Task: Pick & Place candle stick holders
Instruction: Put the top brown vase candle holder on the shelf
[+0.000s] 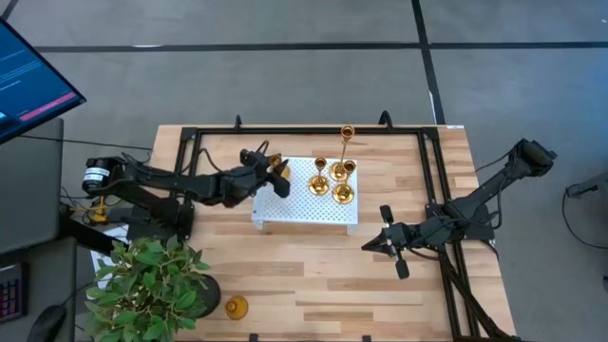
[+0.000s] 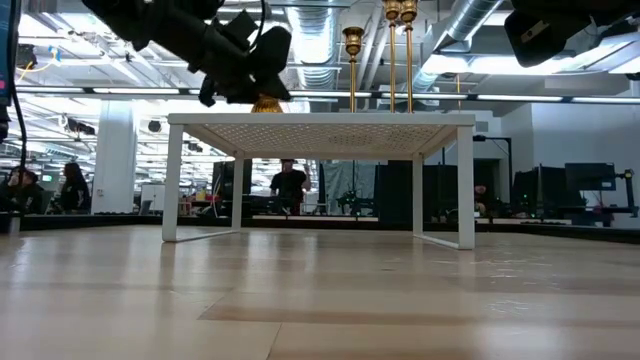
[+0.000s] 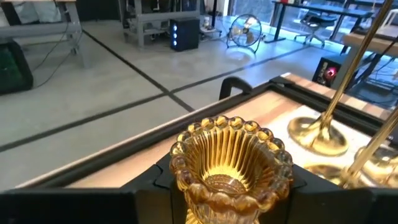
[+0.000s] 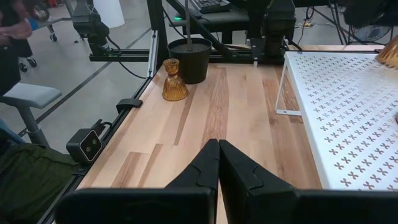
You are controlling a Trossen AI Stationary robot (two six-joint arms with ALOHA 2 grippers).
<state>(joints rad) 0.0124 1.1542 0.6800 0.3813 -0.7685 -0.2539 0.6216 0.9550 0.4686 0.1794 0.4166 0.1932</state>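
The right gripper (image 4: 218, 163) is at the bottom of the picture with its two dark fingers pressed together, holding nothing. An amber holder (image 4: 175, 81) stands on the wood table (image 4: 230, 118) at the upper left, just beside a black pot (image 4: 191, 59). The white tray (image 4: 348, 118) fills the right side

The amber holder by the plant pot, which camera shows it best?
The right wrist view: the amber holder stands upright and unobstructed on the table, beside the plant pot. The high view shows it from above as a small spot near the plant. The low and left wrist views don't show it.
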